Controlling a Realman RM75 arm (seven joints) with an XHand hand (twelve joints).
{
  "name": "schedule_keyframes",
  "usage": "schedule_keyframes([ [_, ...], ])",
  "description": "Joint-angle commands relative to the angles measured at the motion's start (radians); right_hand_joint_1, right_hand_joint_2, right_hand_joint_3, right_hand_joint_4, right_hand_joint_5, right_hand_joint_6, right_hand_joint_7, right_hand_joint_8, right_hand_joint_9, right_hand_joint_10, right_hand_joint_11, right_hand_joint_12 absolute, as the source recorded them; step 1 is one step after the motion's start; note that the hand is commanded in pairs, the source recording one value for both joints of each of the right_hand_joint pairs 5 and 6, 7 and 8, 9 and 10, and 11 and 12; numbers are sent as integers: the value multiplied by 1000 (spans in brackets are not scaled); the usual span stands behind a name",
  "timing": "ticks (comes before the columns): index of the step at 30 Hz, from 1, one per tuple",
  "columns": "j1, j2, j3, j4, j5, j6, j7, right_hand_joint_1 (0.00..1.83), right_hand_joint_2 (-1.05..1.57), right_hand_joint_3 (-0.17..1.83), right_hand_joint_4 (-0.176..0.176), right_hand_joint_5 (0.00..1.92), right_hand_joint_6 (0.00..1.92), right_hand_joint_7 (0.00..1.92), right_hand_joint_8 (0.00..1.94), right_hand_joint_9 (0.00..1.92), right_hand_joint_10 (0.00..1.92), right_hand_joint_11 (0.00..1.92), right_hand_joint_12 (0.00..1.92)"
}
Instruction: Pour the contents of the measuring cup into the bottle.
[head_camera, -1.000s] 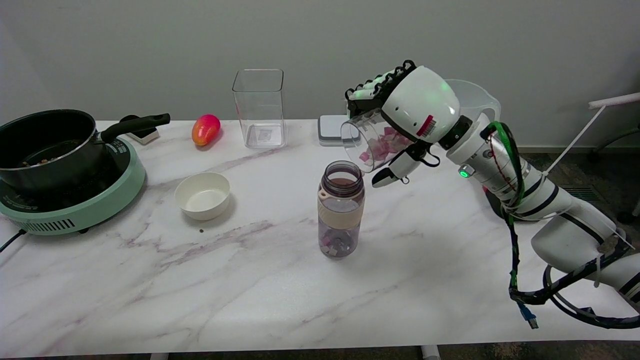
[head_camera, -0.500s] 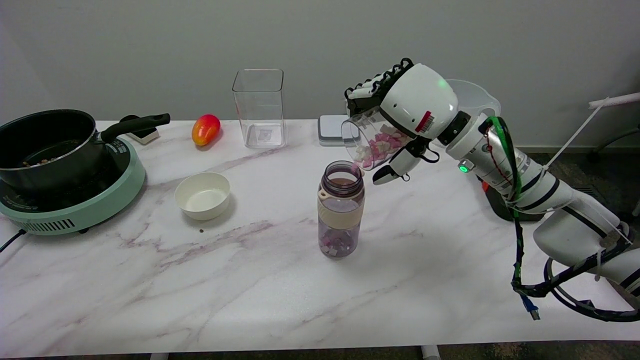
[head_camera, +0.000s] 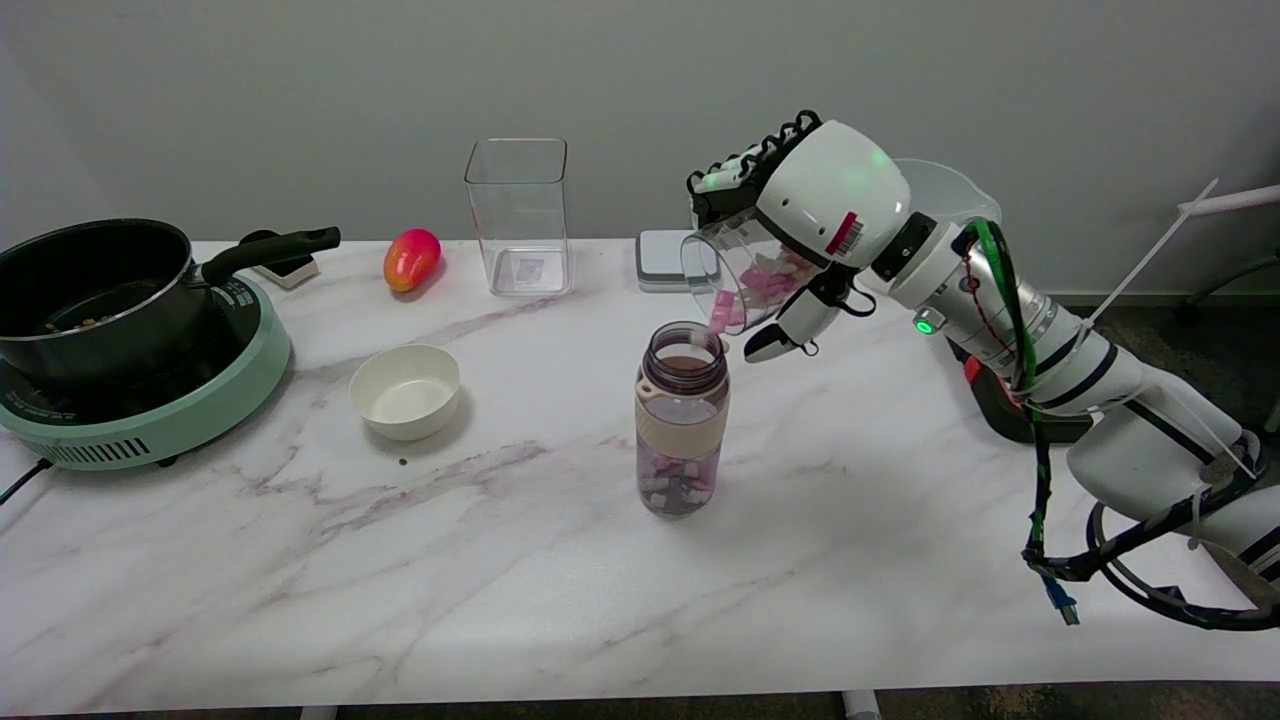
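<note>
A: Fingers of the right hand clamp the measuring cup, tipped mouth-down.

B: Right, so pink cubes drop into the bottle, near the middle of the bench.

Left of the purple-tinted bottle with its beige band: white bowl, red-orange mango, black pot on a mint-green cooker. The table is white marble, purple-veined.
</note>
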Motion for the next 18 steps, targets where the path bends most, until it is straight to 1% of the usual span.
schedule_keyframes([
  [1,25,6,16,14,-84,-15,50,1287,1430,300,0,1651,1651,1625,1625,1568,1568,1342,1342],
  [5,27,8,28,21,-118,-16,70,1285,1436,300,0,1662,1662,1627,1627,1570,1570,1344,1344],
  [18,27,11,26,23,-120,-16,79,1274,1458,290,0,1678,1678,1634,1634,1577,1577,1351,1351],
])
